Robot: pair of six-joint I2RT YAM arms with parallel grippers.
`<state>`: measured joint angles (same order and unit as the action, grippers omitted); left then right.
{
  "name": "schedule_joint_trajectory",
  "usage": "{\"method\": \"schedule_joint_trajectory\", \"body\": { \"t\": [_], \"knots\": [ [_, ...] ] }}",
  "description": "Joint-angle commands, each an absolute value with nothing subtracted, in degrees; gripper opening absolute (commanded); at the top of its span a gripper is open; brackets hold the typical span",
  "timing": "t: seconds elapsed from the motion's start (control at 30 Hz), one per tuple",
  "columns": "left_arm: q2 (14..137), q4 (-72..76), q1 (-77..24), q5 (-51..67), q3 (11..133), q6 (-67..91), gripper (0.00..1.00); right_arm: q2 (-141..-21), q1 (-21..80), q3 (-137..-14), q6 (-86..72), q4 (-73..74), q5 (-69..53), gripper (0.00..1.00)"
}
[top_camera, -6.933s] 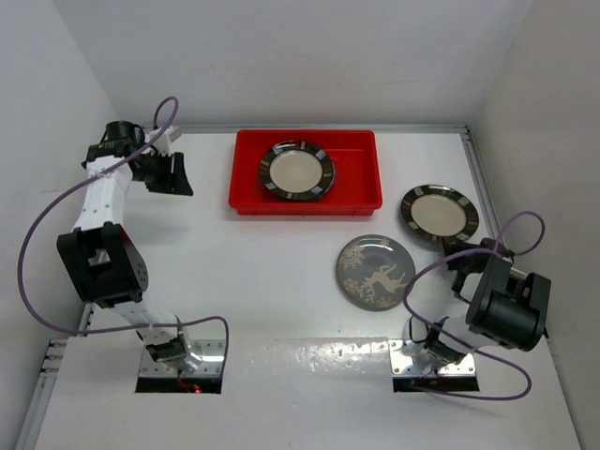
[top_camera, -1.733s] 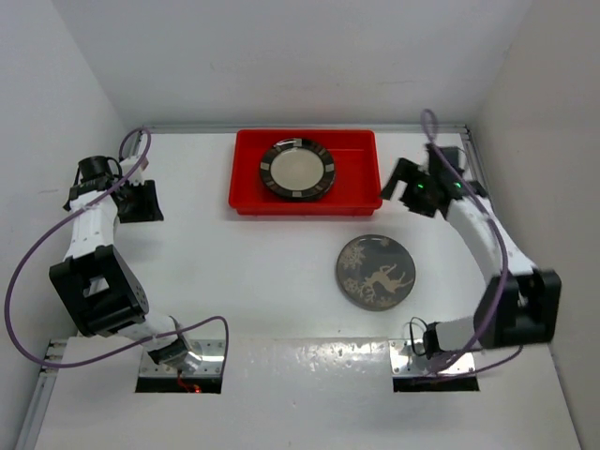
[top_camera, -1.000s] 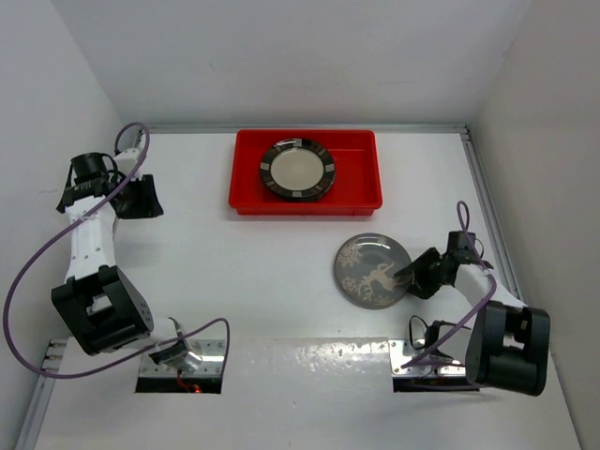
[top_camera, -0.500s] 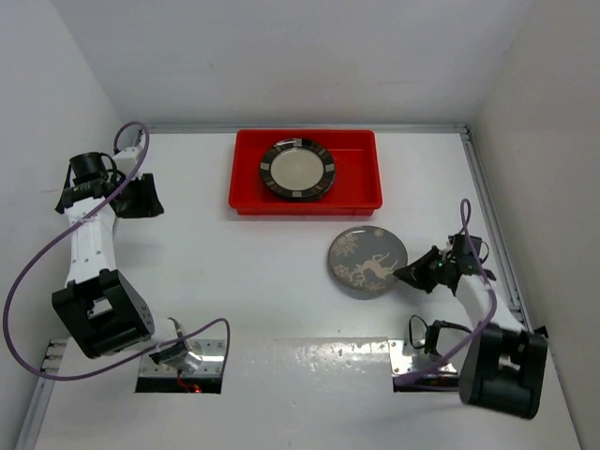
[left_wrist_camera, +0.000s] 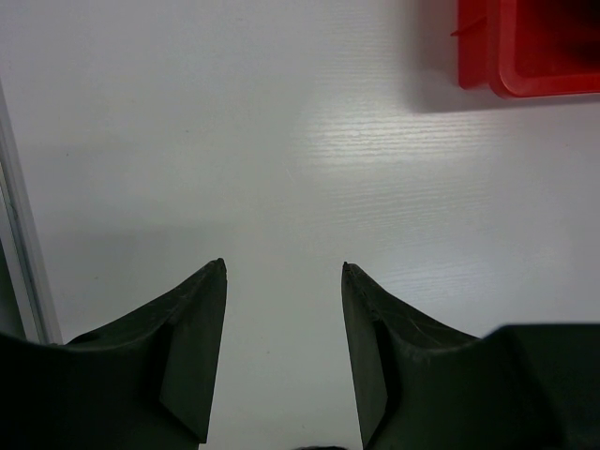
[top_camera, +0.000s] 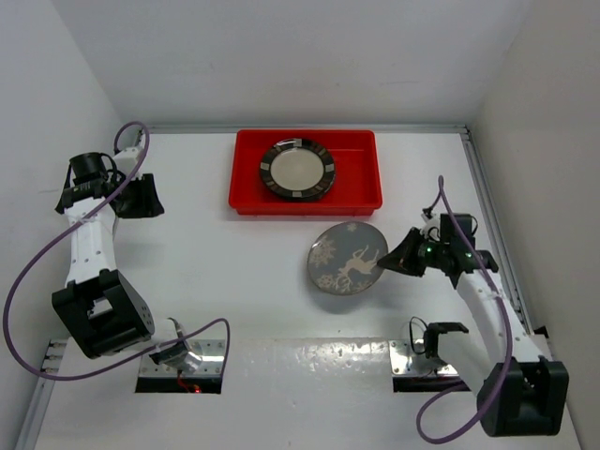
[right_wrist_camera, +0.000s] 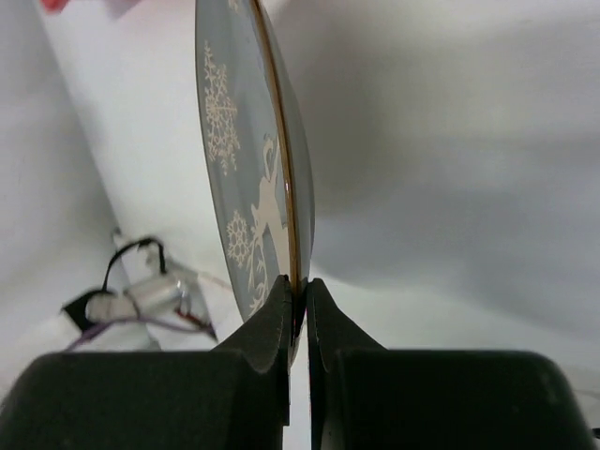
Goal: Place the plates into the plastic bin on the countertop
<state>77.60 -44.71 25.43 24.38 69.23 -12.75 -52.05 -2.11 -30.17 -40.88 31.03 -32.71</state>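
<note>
A grey plate with white deer [top_camera: 345, 260] hangs lifted and tilted over the countertop [top_camera: 234, 272], just in front of the red plastic bin [top_camera: 248, 192]. My right gripper [top_camera: 384, 264] is shut on its right rim; in the right wrist view the plate [right_wrist_camera: 246, 178] stands edge-on with the gripper [right_wrist_camera: 297, 292] pinching its rim. A cream plate with a dark striped rim [top_camera: 296, 171] lies inside the bin. My left gripper [top_camera: 141, 199] hovers open at the far left, with bare countertop between its fingers [left_wrist_camera: 202, 323] and the bin's corner [left_wrist_camera: 530, 47] at upper right.
White panels wall in the countertop, with metal rails [top_camera: 483, 202] along its edges. The arm bases [top_camera: 183, 361] sit at the near edge. A purple cable [top_camera: 28, 281] loops beside the left arm.
The right gripper closed on the grey deer plate's rim, lifted it and carried it left toward the bin. The left arm has shifted a little to the left.
</note>
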Motion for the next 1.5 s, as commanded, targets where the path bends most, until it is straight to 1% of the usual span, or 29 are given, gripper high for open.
{"method": "schedule_joint_trajectory", "body": {
  "t": [0.0, 0.1, 0.13, 0.17, 0.27, 0.3, 0.33, 0.37, 0.4, 0.43, 0.5, 0.53, 0.57, 0.6, 0.63, 0.67, 0.73, 0.77, 0.87, 1.0, 1.1, 1.33, 1.47],
  "knots": [
    [75.94, -45.0, 25.05, 25.49, 71.28, -12.04, 0.54, -53.17, 3.47, -35.85, -40.25, 27.52, -43.76, 0.0],
    [75.94, -45.0, 25.05, 25.49, 71.28, -12.04, 0.54, -55.1, 7.28, -39.36, -40.6, 25.5, -46.31, 0.0],
    [75.94, -45.0, 25.05, 25.49, 71.28, -12.04, 0.54, -56.41, 10.34, -40.07, -40.95, 24.79, -47.01, 0.0],
    [75.94, -45.0, 25.05, 25.49, 71.28, -12.04, 0.54, -57.73, 11.33, -42.86, -42.0, 22.96, -47.46, 0.0],
    [75.94, -45.0, 25.05, 24.96, 71.28, -12.04, 0.54, -62.64, 15.55, -46.56, -47.87, 12.59, -48.25, 0.0],
    [75.94, -45.0, 25.05, 24.96, 71.28, -12.04, 0.54, -65.62, 15.82, -47.71, -48.42, 8.57, -48.25, 0.0],
    [75.94, -45.0, 25.05, 24.96, 71.28, -12.04, 0.54, -67.39, 16.69, -49.2, -48.69, 7.92, -47.9, 0.0],
    [75.94, -45.0, 25.05, 24.96, 71.28, -12.04, 0.54, -70.98, 16.96, -55.05, -48.95, 7.3, -47.2, 0.0],
    [75.33, -45.0, 25.05, 24.96, 70.76, -12.04, 0.54, -74.84, 17.22, -56.76, -49.13, 6.42, -46.59, 0.0],
    [75.32, -45.0, 25.57, 24.96, 70.75, -12.56, 0.54, -76.62, 17.57, -62.0, -49.65, 4.15, -46.15, 0.0],
    [74.71, -45.0, 25.58, 24.96, 70.23, -12.57, 0.54, -84.16, 17.4, -65.02, -51.32, 0.72, -44.66, 0.0],
    [74.71, -45.0, 25.58, 24.96, 70.22, -12.57, 0.54, -86.2, 17.14, -66.61, -51.85, 0.44, -43.34, 0.0],
    [74.71, -45.0, 25.58, 24.96, 70.22, -12.57, 0.54, -89.79, 16.62, -71.67, -52.12, 0.44, -42.9, 0.0],
    [74.71, -45.0, 25.58, 24.96, 70.22, -12.57, 0.54, -93.39, 16.7, -73.28, -52.21, -1.04, -41.67, 0.0],
    [74.71, -45.0, 25.58, 24.96, 69.7, -12.57, 0.54, -95.17, 16.44, -77.91, -51.42, -0.27, -39.83, 0.0],
    [74.71, -45.0, 25.58, 24.96, 69.7, -13.09, 0.54, -99.71, 16.09, -79.35, -52.03, -0.35, -39.03, 0.0],
    [74.18, -45.0, 26.1, 24.96, 69.7, -13.1, 0.54, -102.38, 16.08, -83.38, -52.29, -0.79, -37.18, 0.0],
    [74.18, -45.0, 26.1, 24.96, 69.18, -13.1, 0.54, -105.7, 15.65, -84.28, -52.38, -1.23, -36.92, 0.0],
    [74.18, -44.47, 26.1, 24.96, 68.64, -13.1, 0.54, -109.93, 14.42, -86.83, -55.01, -4.47, -36.91, 0.0],
    [74.18, -43.95, 26.1, 25.49, 68.12, -13.62, 0.54, -112.93, 13.71, -87.8, -58.09, -9.83, -36.48, 0.0],
    [74.18, -43.95, 26.1, 25.49, 68.12, -13.62, 0.54, -115.22, 12.75, -88.77, -58.97, -10.81, -36.56, 0.0],
    [74.18, -43.95, 26.1, 25.49, 68.12, -13.62, 0.54, -120.31, 11.6, -86.92, -58.71, -10.81, -35.16, 0.0],
    [74.18, -43.95, 26.1, 25.49, 68.12, -14.15, 0.54, -123.31, 11.69, -89.99, -56.0, -4.49, -35.25, 0.0]
  ]
}}
